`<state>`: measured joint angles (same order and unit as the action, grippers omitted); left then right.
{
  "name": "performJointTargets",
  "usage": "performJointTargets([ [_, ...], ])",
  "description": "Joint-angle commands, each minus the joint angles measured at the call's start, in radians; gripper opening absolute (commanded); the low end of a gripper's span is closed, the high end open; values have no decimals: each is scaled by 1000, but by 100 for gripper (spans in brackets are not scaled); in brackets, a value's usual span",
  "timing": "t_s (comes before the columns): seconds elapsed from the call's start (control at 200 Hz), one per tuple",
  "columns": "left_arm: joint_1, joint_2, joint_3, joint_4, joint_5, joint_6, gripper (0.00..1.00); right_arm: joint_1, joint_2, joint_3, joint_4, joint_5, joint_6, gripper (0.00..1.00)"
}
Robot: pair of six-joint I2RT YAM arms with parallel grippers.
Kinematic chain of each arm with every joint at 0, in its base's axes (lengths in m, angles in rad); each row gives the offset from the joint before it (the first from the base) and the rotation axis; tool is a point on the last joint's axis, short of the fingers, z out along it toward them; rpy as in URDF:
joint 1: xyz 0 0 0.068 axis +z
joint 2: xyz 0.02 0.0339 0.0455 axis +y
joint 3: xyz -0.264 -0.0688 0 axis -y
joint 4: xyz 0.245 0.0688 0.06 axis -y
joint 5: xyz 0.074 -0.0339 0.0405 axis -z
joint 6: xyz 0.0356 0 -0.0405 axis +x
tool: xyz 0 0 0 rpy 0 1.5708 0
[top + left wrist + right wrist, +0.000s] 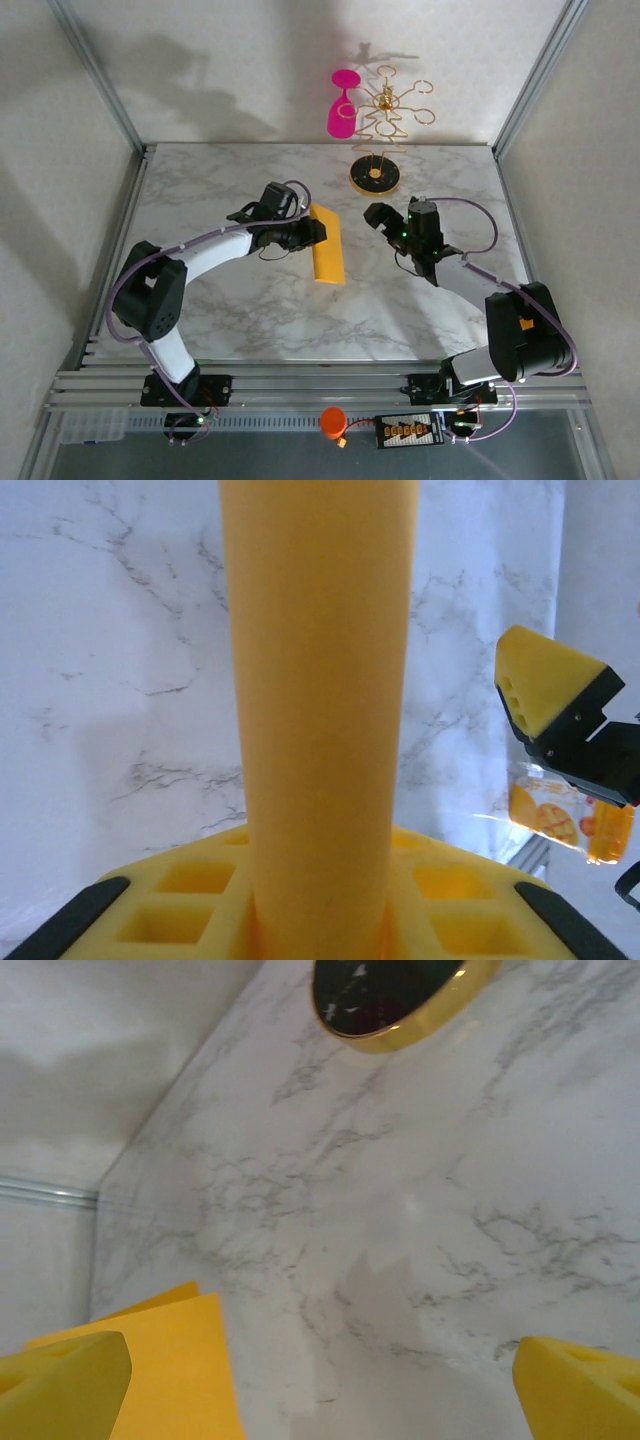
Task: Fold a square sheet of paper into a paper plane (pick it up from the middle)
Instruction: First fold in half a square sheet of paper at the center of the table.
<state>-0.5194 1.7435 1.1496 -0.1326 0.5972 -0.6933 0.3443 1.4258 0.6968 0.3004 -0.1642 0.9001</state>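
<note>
- We are seeing the left end effector (312,232) clenching on the sheet of paper (328,250), which is showing as a long, narrow orange-yellow strip near the middle of the marble table (250,320).
- In the left wrist view the strip is running straight up from between the yellow fingers (180,900), which are pressing on it from both sides.
- We are not able to tell whether the strip's far end is touching the table.
- The right end effector (381,216) is hanging just right of the paper and apart from it, with its jaws spread wide and nothing between them.
- Behind both, the gold stand (375,177) is standing near the far edge, and a pink wine glass (343,105) is showing upside down at its left side.
</note>
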Motion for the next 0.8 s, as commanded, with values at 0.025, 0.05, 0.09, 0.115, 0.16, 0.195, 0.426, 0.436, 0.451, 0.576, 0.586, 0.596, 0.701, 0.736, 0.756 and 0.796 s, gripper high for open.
performJointTargets([
  [0.025,22,75,-18,66,64,-28,26,-4,23,-30,129,-141,-41,97],
  [0.05,24,86,-18,66,61,-25,26,-3,30,-30,134,-159,-47,96],
  [0.09,27,102,-17,65,54,-16,25,-4,47,-23,140,-198,-58,94],
  [0.115,28,109,-17,65,51,-7,25,-3,55,-21,143,-218,-63,93],
  [0.16,30,119,-23,59,39,8,25,-1,70,-17,155,-258,-74,90],
  [0.195,34,126,-31,59,36,21,25,2,80,-12,152,-282,-84,87],
  [0.426,68,160,-100,83,21,64,24,69,189,85,6,-307,-175,65],
  [0.436,68,160,-101,82,18,65,24,72,194,89,2,-305,-178,64],
  [0.451,69,160,-102,80,17,67,24,78,201,94,-5,-302,-180,62],
  [0.576,71,166,-105,68,-5,77,22,119,259,142,-50,-289,-208,48],
  [0.586,72,167,-105,67,-8,77,22,123,262,147,-53,-288,-210,47],
  [0.596,73,168,-105,67,-10,78,22,125,267,149,-57,-287,-211,46],
  [0.701,77,179,-105,59,-22,78,21,152,319,194,-94,-287,-229,34],
  [0.736,78,181,-105,59,-23,78,20,160,337,209,-106,-289,-235,30],
  [0.756,78,182,-105,60,-24,77,20,164,348,217,-114,-291,-236,28],
  [0.796,78,184,-105,58,-27,78,20,172,368,234,-128,-293,-243,25],
])
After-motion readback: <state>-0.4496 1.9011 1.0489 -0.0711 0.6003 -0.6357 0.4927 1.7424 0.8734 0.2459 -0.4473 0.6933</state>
